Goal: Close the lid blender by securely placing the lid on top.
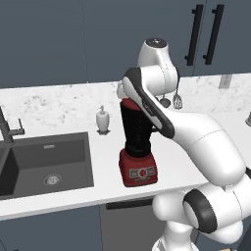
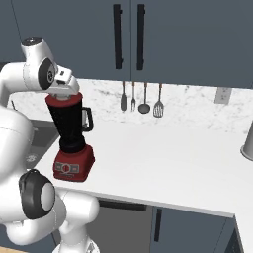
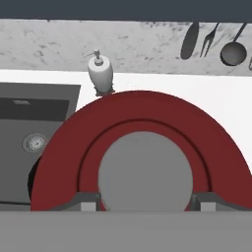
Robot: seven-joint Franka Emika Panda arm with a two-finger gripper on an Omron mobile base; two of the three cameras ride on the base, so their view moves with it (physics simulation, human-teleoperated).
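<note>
The blender (image 1: 138, 131) stands near the counter's front edge, a black tapered jar (image 2: 69, 123) on a red base (image 2: 73, 165) with its handle to the right. The red lid (image 2: 62, 99) sits level at the jar's rim, and a sliver of it (image 1: 128, 103) peeks out beside my forearm. My gripper (image 2: 66, 88) comes straight down onto it. In the hand view the lid (image 3: 59, 157) looms large, and my gripper (image 3: 145, 201) is shut on its grey knob (image 3: 145, 172), one fingertip against each side. The jar below is hidden by the lid.
A white soap dispenser (image 1: 102, 120) stands behind the blender to the left, beside the sink (image 1: 44, 162) and faucet (image 1: 7, 130). Utensils (image 2: 143, 99) hang on the back wall. A grey vessel (image 2: 247, 143) sits at the far right. Dark cabinets hang overhead.
</note>
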